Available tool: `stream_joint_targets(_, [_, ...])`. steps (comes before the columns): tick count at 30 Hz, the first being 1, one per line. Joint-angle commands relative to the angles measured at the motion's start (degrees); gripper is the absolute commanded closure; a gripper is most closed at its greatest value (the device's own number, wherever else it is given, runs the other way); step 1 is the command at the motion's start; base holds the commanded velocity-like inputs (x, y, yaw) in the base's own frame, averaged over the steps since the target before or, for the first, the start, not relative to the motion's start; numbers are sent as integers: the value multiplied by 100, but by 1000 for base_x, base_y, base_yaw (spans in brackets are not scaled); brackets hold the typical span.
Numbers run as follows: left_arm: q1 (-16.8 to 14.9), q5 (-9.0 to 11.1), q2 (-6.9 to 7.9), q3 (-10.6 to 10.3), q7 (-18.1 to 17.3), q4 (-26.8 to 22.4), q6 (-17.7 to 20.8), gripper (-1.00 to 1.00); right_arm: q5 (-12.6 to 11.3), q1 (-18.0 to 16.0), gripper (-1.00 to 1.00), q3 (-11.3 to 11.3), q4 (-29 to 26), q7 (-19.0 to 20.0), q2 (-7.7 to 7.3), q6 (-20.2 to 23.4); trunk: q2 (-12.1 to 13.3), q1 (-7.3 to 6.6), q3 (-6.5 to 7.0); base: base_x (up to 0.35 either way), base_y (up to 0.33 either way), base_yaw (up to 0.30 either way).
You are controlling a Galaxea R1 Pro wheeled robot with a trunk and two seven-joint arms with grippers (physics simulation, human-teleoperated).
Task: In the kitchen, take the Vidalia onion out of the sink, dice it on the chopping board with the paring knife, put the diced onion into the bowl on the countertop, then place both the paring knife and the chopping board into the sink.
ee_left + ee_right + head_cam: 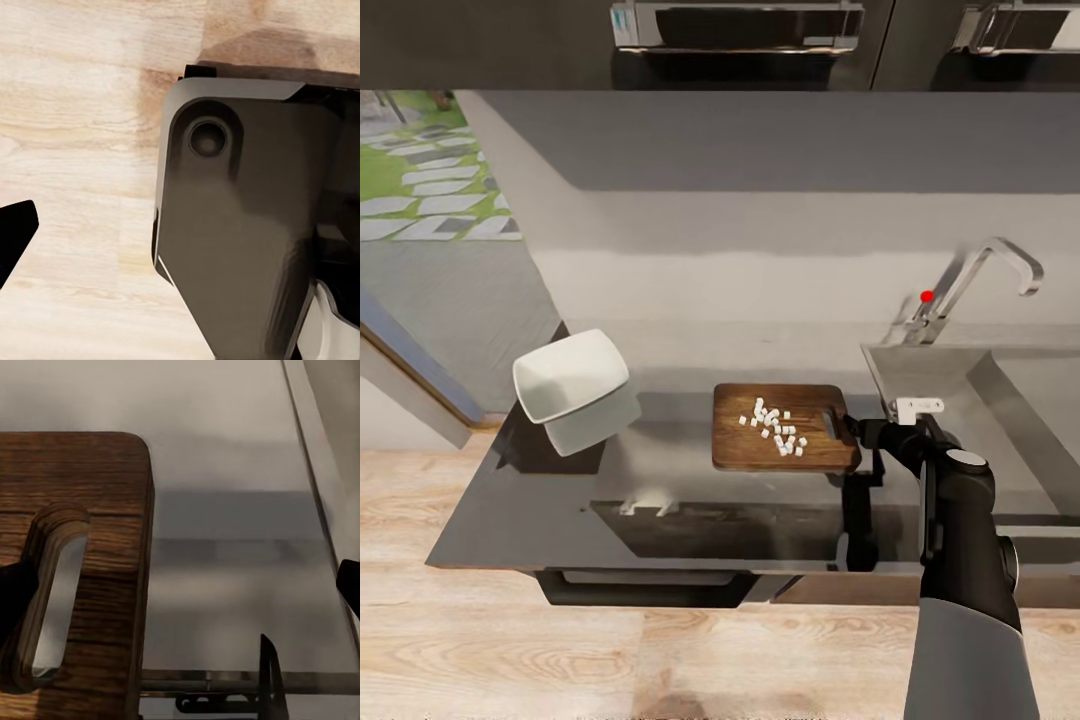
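The dark wooden chopping board (785, 440) lies on the grey countertop (660, 450) with several white diced onion pieces (775, 428) on it. Its handle slot (56, 592) points toward the sink (970, 400). My right gripper (858, 432) hangs open at that end of the board (82, 495); one fingertip (13, 600) is over the wood beside the slot, the other (349, 585) over bare countertop. The white bowl (570, 375) stands at the left of the countertop. The paring knife is out of view. One dark fingertip (15, 232) of my left gripper shows above the wooden floor.
A chrome tap (970, 285) with a red dot rises behind the sink's left corner. Dark wall cabinets hang above. The robot's own dark body (247, 225) is close to the left wrist. Bare countertop (232, 570) lies between board and sink.
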Motion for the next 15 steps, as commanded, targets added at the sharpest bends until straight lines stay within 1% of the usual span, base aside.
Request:
stream_joint_targets(1, [-1, 52, 8, -49, 38, -12, 6, -100, 60, -8, -100, -13, -8, 59, 6, 10, -10, 3, -16, 9, 0, 0])
stream_joint_targets(8, [0, 50, 7, -49, 38, -9, 6, -100, 60, -7, -100, -17, -8, 60, 5, 10, -10, 3, -64, 92, 0, 0])
stream_joint_targets(15, [0, 53, 6, -49, 38, -9, 6, -100, 60, -8, -100, -19, -8, 60, 7, 10, -10, 3, -114, 20, 0, 0])
